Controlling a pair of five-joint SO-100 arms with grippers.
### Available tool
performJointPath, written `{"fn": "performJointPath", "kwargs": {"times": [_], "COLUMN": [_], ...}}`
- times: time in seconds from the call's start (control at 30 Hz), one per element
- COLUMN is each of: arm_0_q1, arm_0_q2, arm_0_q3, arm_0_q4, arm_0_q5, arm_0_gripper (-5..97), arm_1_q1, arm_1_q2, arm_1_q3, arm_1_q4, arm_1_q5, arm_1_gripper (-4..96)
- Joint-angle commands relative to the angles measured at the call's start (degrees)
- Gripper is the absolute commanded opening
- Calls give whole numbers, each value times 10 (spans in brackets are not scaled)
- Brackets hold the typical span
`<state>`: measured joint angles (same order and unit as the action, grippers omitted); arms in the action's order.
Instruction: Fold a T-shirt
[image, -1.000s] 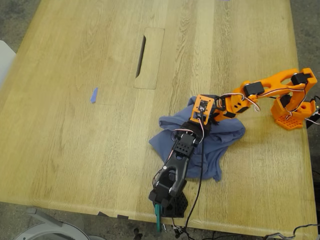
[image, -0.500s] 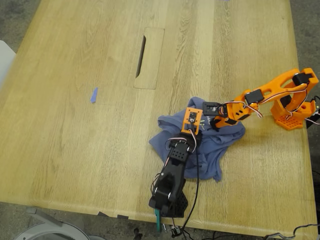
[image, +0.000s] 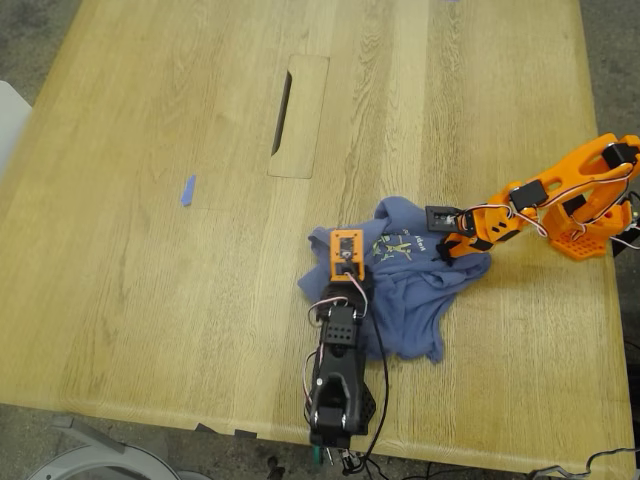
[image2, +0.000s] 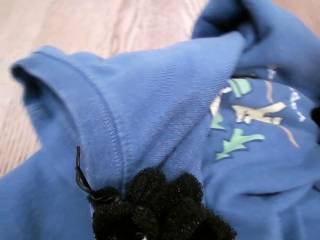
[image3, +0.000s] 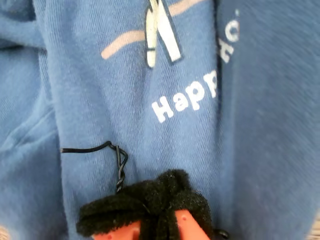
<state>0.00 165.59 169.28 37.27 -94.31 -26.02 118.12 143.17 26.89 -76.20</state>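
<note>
The slate-blue T-shirt (image: 412, 292) lies crumpled on the wooden table, right of centre in the exterior view, with its green-yellow print (image: 398, 245) facing up. My first gripper (image: 338, 240), on the black arm coming from the near edge, sits at the shirt's left edge in the exterior view. In the first wrist view its black padded tips (image2: 160, 197) are shut on a raised fold of the T-shirt (image2: 150, 110). My second gripper (image: 438, 226), on the orange arm, is at the print's right side. Its padded tips (image3: 150, 202) pinch the T-shirt just below the white lettering (image3: 187, 97).
A small blue tape scrap (image: 187, 190) lies towards the exterior view's left. A slotted cutout (image: 284, 112) is set into the table (image: 150, 300) farther back. The orange arm's base (image: 585, 228) stands at the exterior view's right edge, the black arm's base (image: 338, 418) at the near edge.
The two grippers have drawn apart, the first towards the exterior view's left and the second towards its right. The shirt has spread between them and its print now shows.
</note>
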Motion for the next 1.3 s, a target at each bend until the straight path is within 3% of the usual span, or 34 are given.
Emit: {"fn": "performJointPath", "kwargs": {"times": [0.0, 0.33, 0.43, 0.73, 1.03, 1.27], "arm_0_q1": [-44, -181, -182, -141, -35, 60], "arm_0_q2": [44, 169, 212, 361, 168, -79], "arm_0_q3": [22, 68, 62, -48, -203, -236], "arm_0_q4": [-3, 5, 23, 238, 191, -22], "arm_0_q5": [9, 11, 10, 11, 16, 12], "arm_0_gripper": [0, 0, 0, 0, 0, 0], "arm_1_q1": [-8, 10, 22, 12, 7, 50], "arm_1_q2": [28, 189, 194, 152, 44, -40], "arm_1_q3": [33, 156, 121, -96, -287, -317], "arm_1_q4": [-8, 41, 73, 199, 247, 145], "arm_1_q5": [0, -1, -4, -5, -8, -25], "arm_1_gripper": [3, 3, 3, 3, 3, 3]}}
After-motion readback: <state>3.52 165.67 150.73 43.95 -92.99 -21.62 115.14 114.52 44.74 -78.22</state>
